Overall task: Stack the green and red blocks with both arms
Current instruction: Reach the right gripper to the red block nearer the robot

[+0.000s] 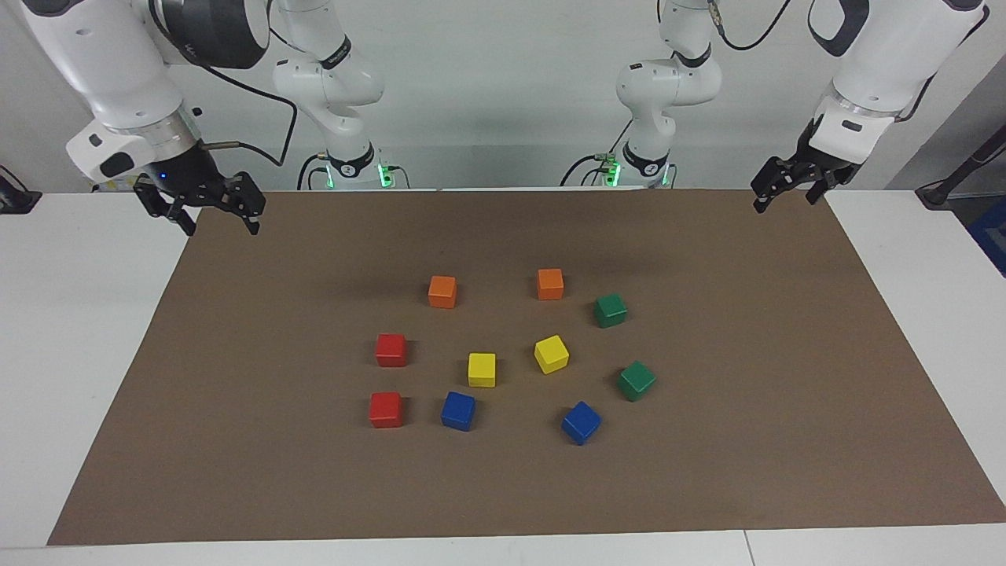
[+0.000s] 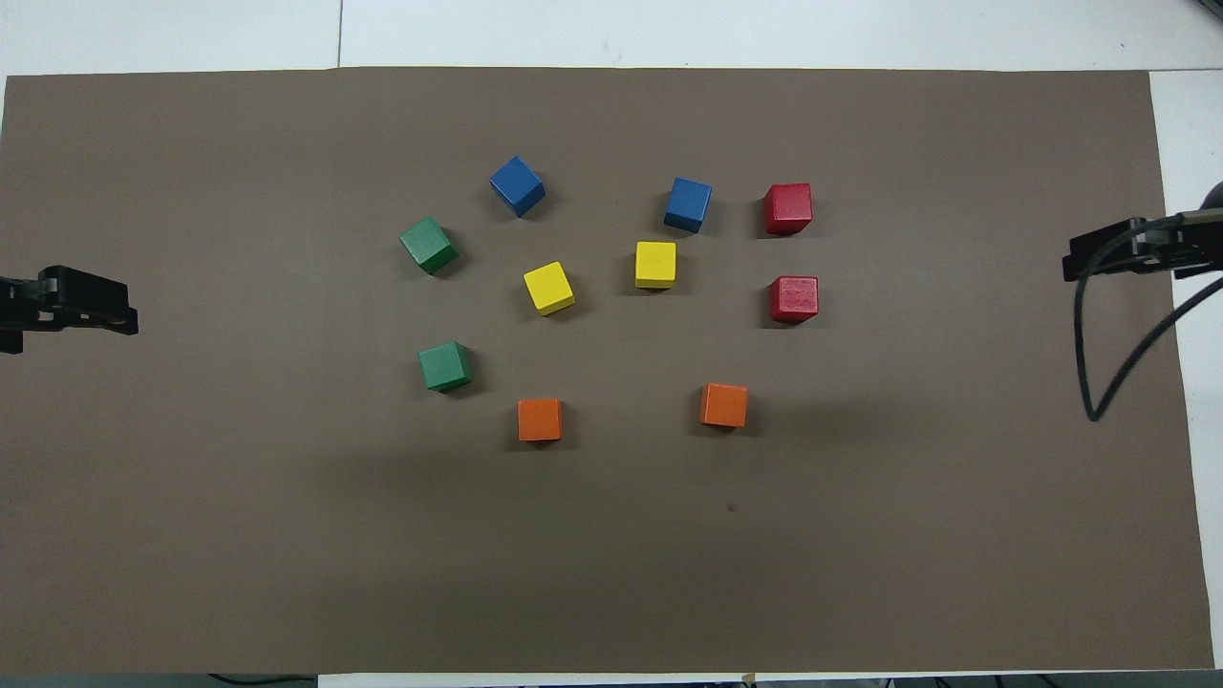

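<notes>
Green and red blocks (image 1: 611, 310) unstacked; both tools (image 1: 218, 221) raised, empty.

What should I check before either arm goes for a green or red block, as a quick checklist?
1. Left claw open and empty, over the mat's edge at its own end: ok.
2. Right claw open and empty, over the mat's edge at its end: ok.
3. Two green blocks lying apart from their neighbours toward the left arm's end: ok.
4. Two red blocks toward the right arm's end; the one farther from the robots sits close beside a blue block: ok, though tight.
5. Any stacking already done: not ok, every block lies single on the mat.
</notes>
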